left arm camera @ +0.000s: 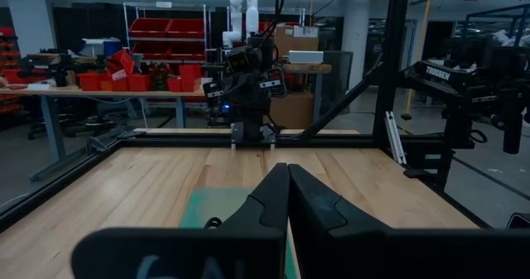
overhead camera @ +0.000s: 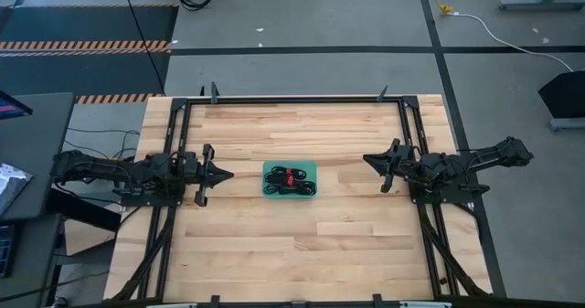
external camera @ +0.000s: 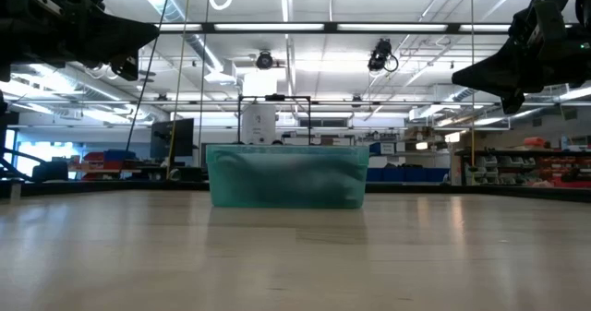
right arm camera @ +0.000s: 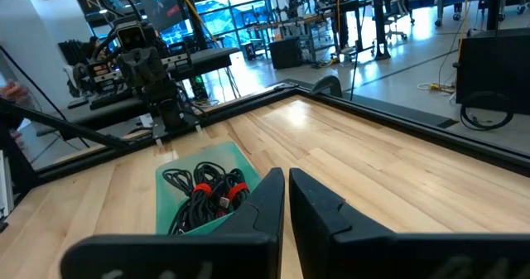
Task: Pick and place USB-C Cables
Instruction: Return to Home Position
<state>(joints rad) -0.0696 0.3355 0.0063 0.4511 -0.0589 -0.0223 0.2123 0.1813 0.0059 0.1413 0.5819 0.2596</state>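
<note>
The USB-C cables (overhead camera: 288, 178) lie as a tangle of black coils with red ties inside the small teal tray (overhead camera: 309, 166) at the table's middle; the right wrist view shows the cables (right arm camera: 207, 194) heaped in the tray (right arm camera: 166, 180). My left gripper (overhead camera: 227, 174) hovers shut left of the tray, pointing at it. My right gripper (overhead camera: 368, 159) hovers shut to the tray's right, pointing at it. Neither touches anything. In the low view the tray (external camera: 286, 175) stands on the table, both arms raised above it.
A black metal frame (overhead camera: 302, 99) borders the wooden table (overhead camera: 302, 244). Bare wood lies around the tray on all sides. A dark side table (overhead camera: 27, 153) stands off the table's left edge. A white cord (overhead camera: 494, 29) lies on the floor beyond the far right corner.
</note>
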